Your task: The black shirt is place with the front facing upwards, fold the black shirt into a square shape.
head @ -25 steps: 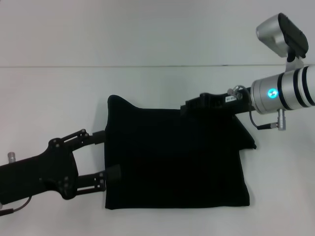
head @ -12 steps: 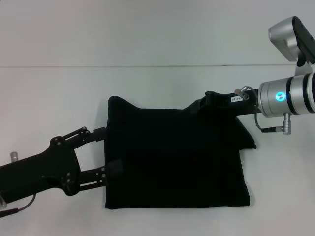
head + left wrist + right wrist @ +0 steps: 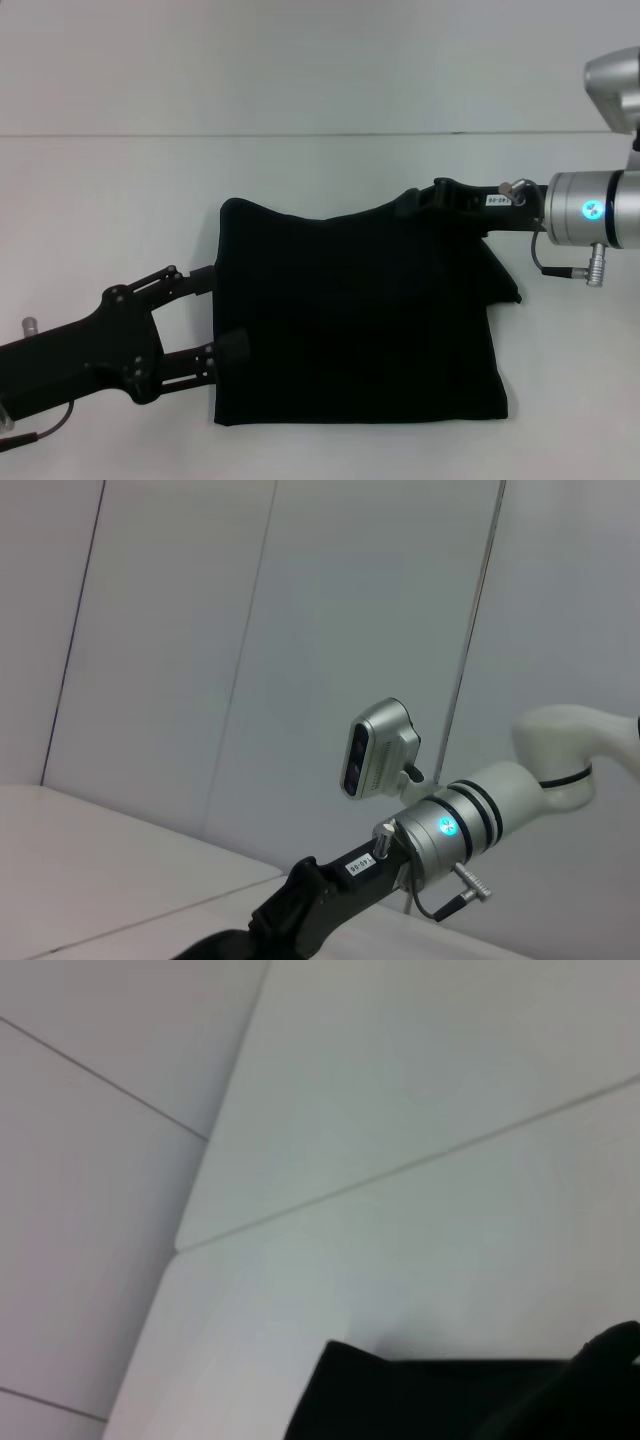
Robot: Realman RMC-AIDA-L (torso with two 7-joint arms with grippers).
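Note:
The black shirt lies folded into a rough rectangle on the white table, with no lettering showing. A fold sticks out at its right side. My left gripper is open at the shirt's left edge, with one finger beside the edge and the other held above the cloth. My right gripper is at the shirt's far right edge, black against the black cloth. It also shows in the left wrist view. The right wrist view shows a corner of the shirt.
The white table stretches around the shirt, and a seam line runs across it behind the shirt. A pale wall stands at the back. The right arm's silver wrist hangs over the table's right side.
My right arm has drawn back to the right along the shirt's far edge. My left gripper stays at the left edge.

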